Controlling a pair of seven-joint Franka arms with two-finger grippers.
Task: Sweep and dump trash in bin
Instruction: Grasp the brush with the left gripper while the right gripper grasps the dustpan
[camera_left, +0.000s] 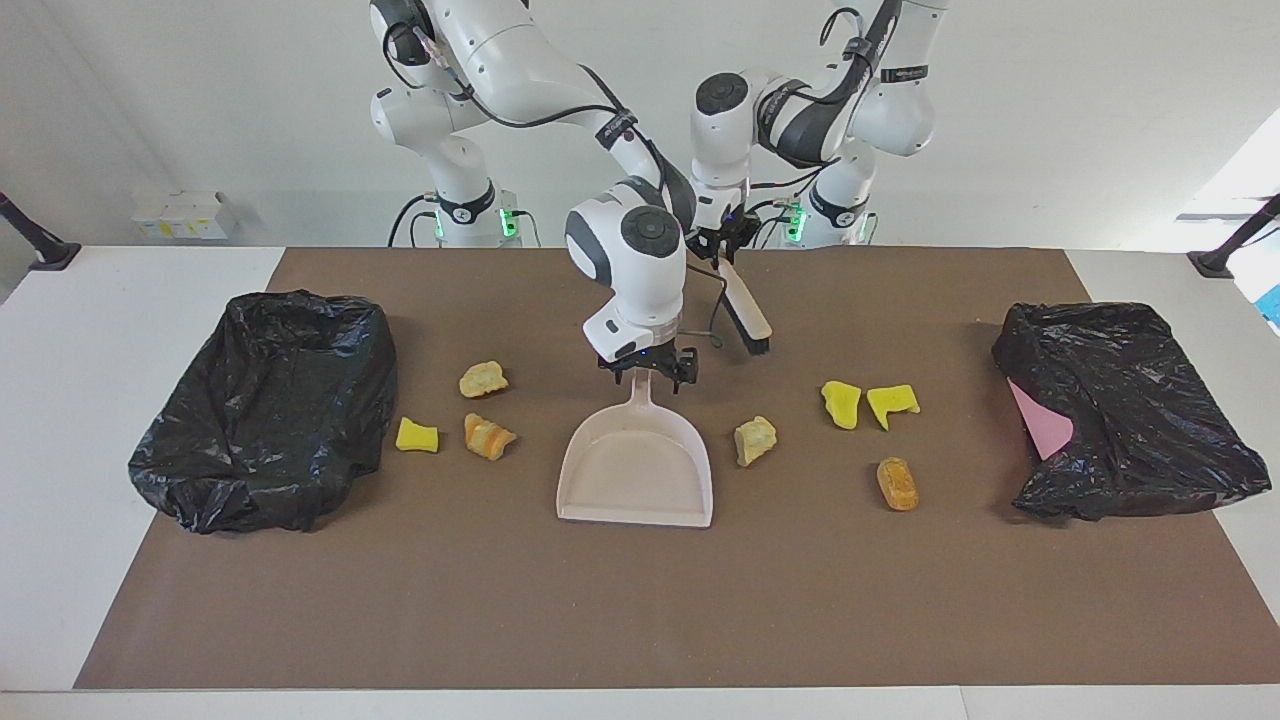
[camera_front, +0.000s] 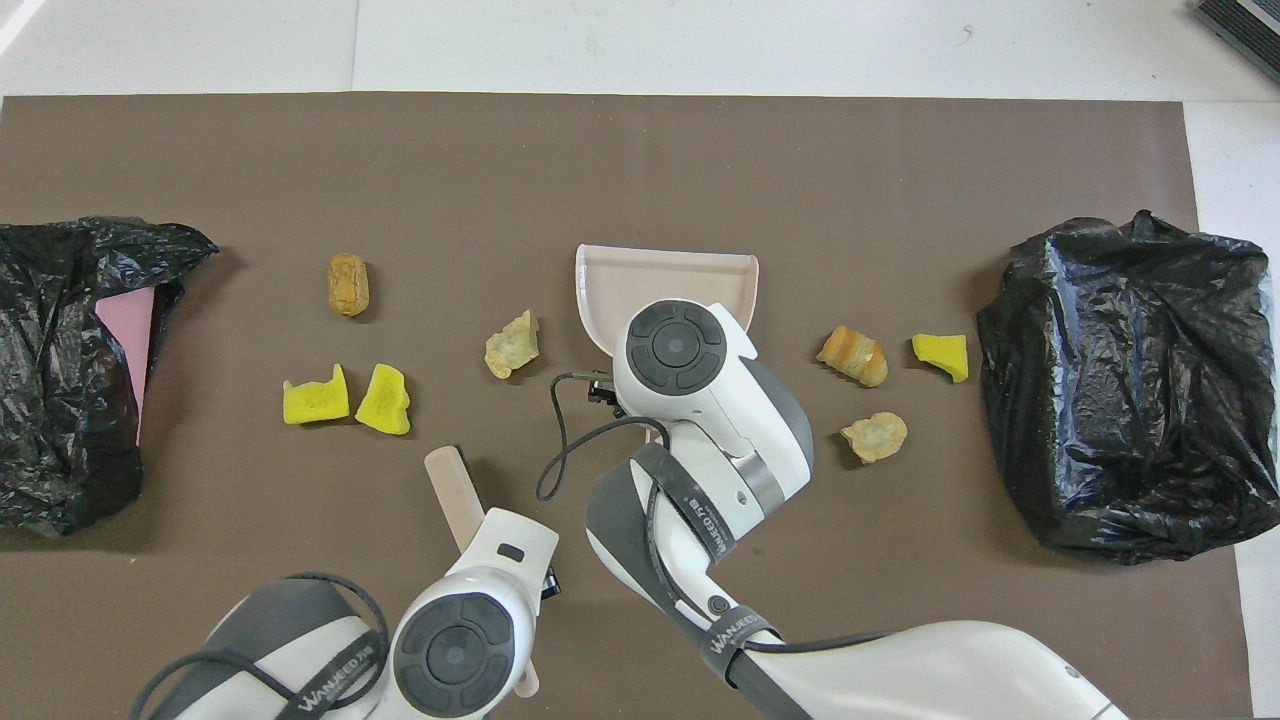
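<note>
A pale pink dustpan (camera_left: 635, 475) (camera_front: 665, 275) lies flat mid-mat, its handle (camera_left: 640, 395) pointing at the robots. My right gripper (camera_left: 648, 372) is down at the handle's end, open, one finger on each side of it. In the overhead view its own wrist hides it. My left gripper (camera_left: 728, 250) is shut on a tan brush (camera_left: 748, 315) (camera_front: 452, 482), held tilted in the air over the mat beside the right wrist. Several trash lumps lie on either side of the dustpan, among them a yellow one (camera_left: 417, 435), an orange one (camera_left: 488, 437) and a tan one (camera_left: 755, 440).
Two black-bagged bins sit at the mat's ends, one (camera_left: 265, 405) at the right arm's end and one (camera_left: 1130, 420), showing a pink edge, at the left arm's end. More trash (camera_left: 842, 404) (camera_left: 897, 483) lies between the dustpan and that bin.
</note>
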